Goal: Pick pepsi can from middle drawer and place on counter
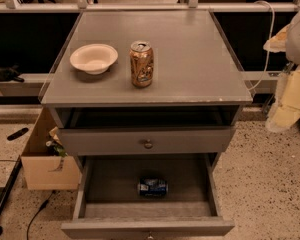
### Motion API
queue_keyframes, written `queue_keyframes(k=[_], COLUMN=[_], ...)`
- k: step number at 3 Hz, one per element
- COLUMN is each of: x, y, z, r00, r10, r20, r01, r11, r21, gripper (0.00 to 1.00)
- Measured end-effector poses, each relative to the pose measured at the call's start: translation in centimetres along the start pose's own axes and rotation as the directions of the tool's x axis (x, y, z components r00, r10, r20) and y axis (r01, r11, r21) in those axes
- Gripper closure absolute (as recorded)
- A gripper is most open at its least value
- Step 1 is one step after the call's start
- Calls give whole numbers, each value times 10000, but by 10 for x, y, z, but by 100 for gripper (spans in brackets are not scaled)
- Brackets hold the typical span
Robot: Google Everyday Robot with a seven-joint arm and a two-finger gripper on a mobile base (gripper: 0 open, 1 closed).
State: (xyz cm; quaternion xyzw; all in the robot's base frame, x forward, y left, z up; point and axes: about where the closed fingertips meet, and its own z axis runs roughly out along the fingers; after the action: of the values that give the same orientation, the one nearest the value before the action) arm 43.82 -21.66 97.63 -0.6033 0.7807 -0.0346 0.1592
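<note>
Hand at 3 o'clock frame edge, well apart from the pepsi can; open. Can on its side at 6 o'clock, mid-floor of the open middle drawer. Risks: rolling off under a pinch; clipping the upper drawer front on lift; knocking gold-brown can or bowl on the worktop.

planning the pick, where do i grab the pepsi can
Grip the pepsi can across its round middle, from above: it lies on its side, ends left-right, on the middle drawer floor. The gripper sits far right, beside the counter.
</note>
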Motion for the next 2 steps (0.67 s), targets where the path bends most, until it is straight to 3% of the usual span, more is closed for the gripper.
queue_keyframes(k=[2], x=[1], y=[0], z=[-1], r00=[9990], r10=[-11], r20=[443], r01=[7], r11=[10000], r21=[77], gripper=[0])
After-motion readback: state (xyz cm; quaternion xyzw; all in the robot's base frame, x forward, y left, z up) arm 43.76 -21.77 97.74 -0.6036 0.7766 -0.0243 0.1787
